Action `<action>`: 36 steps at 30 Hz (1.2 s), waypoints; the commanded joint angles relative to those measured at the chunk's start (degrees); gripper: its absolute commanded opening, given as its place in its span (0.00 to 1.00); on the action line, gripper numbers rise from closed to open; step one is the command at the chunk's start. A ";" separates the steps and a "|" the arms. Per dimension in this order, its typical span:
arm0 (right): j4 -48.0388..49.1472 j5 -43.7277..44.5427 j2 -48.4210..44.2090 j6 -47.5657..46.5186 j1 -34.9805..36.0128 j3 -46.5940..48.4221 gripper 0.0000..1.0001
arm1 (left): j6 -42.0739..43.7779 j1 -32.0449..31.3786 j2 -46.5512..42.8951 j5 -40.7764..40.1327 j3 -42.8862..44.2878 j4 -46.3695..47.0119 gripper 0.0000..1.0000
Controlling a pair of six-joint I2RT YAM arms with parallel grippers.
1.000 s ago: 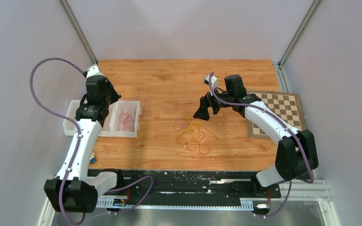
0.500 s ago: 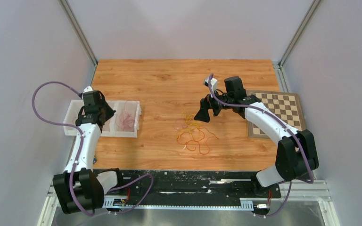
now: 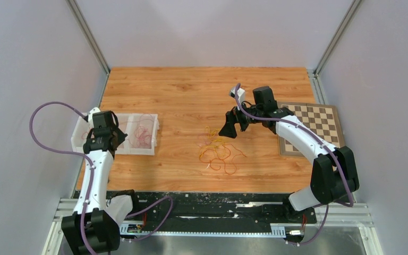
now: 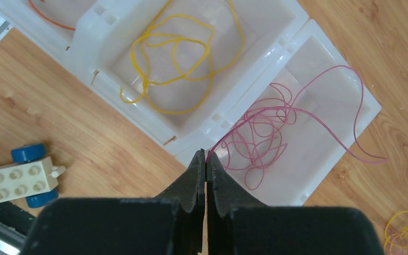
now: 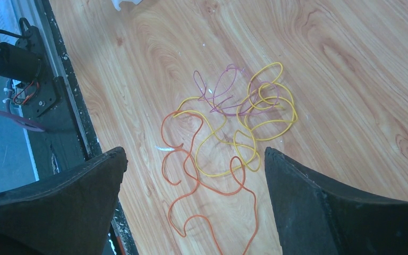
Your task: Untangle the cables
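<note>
A tangle of orange, yellow and pink cables (image 3: pixel 219 153) lies on the wooden table. My right gripper (image 3: pixel 232 127) hangs open just above and behind it. In the right wrist view the open gripper (image 5: pixel 195 151) frames an orange cable (image 5: pixel 255 204), a yellow cable (image 5: pixel 292 114) and a pink cable (image 5: pixel 226 79). My left gripper (image 3: pixel 108 144) is over the near side of a white tray (image 3: pixel 138 152). In the left wrist view it (image 4: pixel 206 156) is shut on the end of the pink cable (image 4: pixel 260 127) lying in the tray's right compartment.
The tray (image 4: pixel 111 21) also holds a yellow cable (image 4: pixel 180 112) in its middle compartment and an orange cable (image 4: pixel 48 18) in the left one. A brick toy car (image 4: pixel 16 178) sits near the tray. A chessboard (image 3: pixel 324 119) lies at the right.
My left arm has drawn back toward the near edge and to the left, lower over the tray's near side. My right arm has barely moved.
</note>
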 commanded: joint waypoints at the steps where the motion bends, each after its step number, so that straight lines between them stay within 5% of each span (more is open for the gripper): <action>1: -0.11 -0.81 -1.78 -0.69 0.14 0.01 1.00 | -2.25 0.68 -4.20 -5.65 0.00 -2.82 0.00; 21: -0.32 -0.96 -1.70 -0.74 0.18 0.03 1.00 | -3.53 1.85 -9.49 -4.18 -4.20 -6.37 0.00; 36: -0.37 -1.76 0.42 0.27 0.13 1.27 1.00 | -6.23 -0.71 10.15 2.82 7.10 -0.88 0.00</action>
